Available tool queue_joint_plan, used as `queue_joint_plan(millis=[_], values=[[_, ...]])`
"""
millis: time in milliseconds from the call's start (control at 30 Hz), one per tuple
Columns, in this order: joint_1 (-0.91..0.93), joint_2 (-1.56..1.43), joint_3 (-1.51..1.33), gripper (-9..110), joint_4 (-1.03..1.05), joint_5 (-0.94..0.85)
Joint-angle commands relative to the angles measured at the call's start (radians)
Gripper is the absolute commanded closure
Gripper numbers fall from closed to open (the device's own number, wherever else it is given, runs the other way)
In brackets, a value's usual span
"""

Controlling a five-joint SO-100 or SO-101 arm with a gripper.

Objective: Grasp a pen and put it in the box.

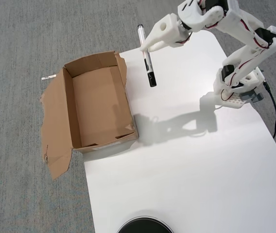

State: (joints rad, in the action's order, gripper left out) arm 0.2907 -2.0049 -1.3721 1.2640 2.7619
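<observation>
Above the upper edge of the white sheet-covered surface [186,160], the slim white marker pen with a black cap [146,57] is held in the air, pinched near its upper part by the white two-finger tool [146,47] of the arm. The pen hangs close to upright, slightly tilted in the overhead view, with its black cap at the lower end and its small dark end at the top. It is clear of the surface and lies to the right of the box, apart from it. The shallow rectangular brown corrugated cardboard box [70,109] rests at the left edge of the white sheet, its torn flaps splayed out over the grey carpet floor on the left long side. A round black object [144,226] is seen at the bottom edge.
</observation>
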Motion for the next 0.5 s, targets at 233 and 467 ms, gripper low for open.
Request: queue_joint_plan(millis=[233,467], values=[[-0.094,0.052,0.068,100,-0.213,-0.001],[-0.108,0.169,0.068,100,-0.468,0.004]])
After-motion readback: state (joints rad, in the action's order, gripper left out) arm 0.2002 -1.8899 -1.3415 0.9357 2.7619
